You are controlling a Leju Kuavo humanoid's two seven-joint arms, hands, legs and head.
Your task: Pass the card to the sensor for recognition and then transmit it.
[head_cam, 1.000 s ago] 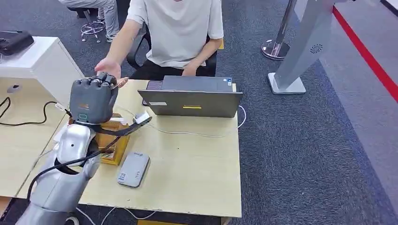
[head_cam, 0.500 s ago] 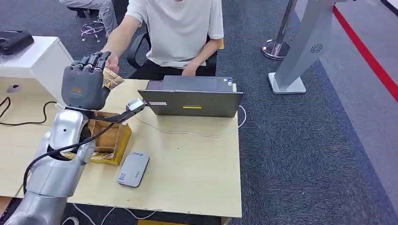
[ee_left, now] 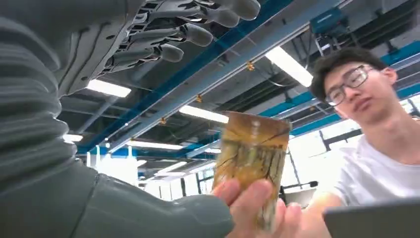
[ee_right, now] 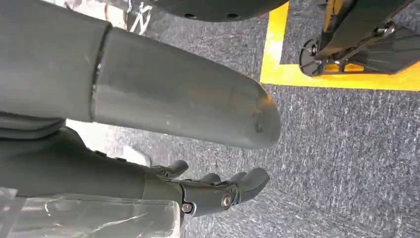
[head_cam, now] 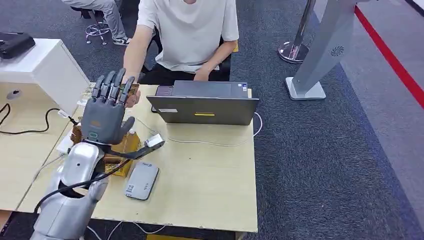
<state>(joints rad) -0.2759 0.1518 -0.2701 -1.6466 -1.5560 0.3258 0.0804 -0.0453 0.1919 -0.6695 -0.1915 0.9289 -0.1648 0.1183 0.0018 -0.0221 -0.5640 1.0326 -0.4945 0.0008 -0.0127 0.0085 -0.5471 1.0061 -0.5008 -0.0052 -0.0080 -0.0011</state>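
card point(head_cam: 131, 90) — partly hidden behind robot hand point(head_cam: 106, 111)

Mostly matt plastics, pale wood-look board and rough carpet.

The left hand point(head_cam: 104, 116) looked matt dark grey plastic, its ribbed wrist cover rubbery, above a smooth silver arm point(head_cam: 75, 175) with a satin sheen. The card point(ee_left: 252, 163), held by a person's hand point(ee_left: 257, 206), looked glossy with a brown printed grain. The table point(head_cam: 210, 175) was smooth pale wood-look laminate; the laptop point(head_cam: 205, 102) matt dark grey; the sensor point(head_cam: 142, 180) smooth grey plastic. The floor carpet point(head_cam: 325, 160) was rough grey cloth pile. The right hand point(ee_right: 218, 191) was dark matt plastic.
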